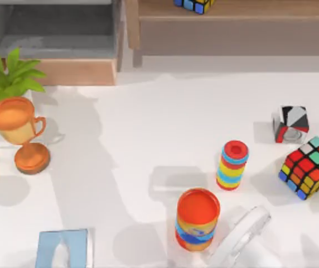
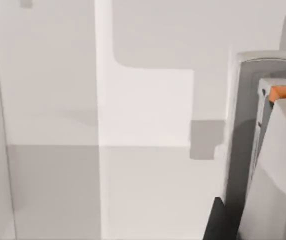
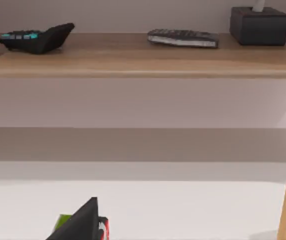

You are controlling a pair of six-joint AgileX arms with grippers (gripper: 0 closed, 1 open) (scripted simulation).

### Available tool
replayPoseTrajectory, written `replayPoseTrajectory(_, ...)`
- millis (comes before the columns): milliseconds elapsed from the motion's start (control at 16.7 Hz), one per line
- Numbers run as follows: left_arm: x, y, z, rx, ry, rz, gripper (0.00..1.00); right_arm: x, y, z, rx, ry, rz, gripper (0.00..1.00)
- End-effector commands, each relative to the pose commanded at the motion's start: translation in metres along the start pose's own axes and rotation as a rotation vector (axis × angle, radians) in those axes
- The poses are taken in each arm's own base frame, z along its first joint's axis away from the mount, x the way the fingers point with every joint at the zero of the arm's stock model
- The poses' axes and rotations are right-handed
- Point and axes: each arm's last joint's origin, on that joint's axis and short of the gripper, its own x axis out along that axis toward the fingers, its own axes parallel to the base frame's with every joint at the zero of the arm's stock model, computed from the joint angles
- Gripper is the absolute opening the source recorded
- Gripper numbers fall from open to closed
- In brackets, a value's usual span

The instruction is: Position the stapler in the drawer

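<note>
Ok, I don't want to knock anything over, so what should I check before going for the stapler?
1. Drawer open: ok, its grey inside shows behind the wood front.
2. Stapler found: cannot tell, I can pick out no pale sliver against the white table.
3. Lookalike ruled out: ok, the curved clear thing beside the can is too big.
4. Drawer's left approach: not ok, the plant and trophy stand before it.
5. Drawer's right approach: ok, bare table lies before the front.
</note>
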Motion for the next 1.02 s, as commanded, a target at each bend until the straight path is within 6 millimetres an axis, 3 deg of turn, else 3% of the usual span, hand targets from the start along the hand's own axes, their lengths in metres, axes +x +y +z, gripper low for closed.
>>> replayPoseTrajectory(120, 0.027, 0.002, 0.002, 0.009, 0.065, -0.007, 0.0, 0.0, 0.0, 0.0, 0.0, 0.0, 0.0, 1.0)
replayPoseTrajectory(240, 0.038, 0.0, 0.002, 0.016, 0.099, -0.012, 0.0, 0.0, 0.0, 0.0, 0.0, 0.0, 0.0, 1.0)
replayPoseTrajectory(1020, 0.048, 0.0, 0.001, 0.016, 0.099, -0.012, 0.0, 0.0, 0.0, 0.0, 0.0, 0.0, 0.0, 1.0)
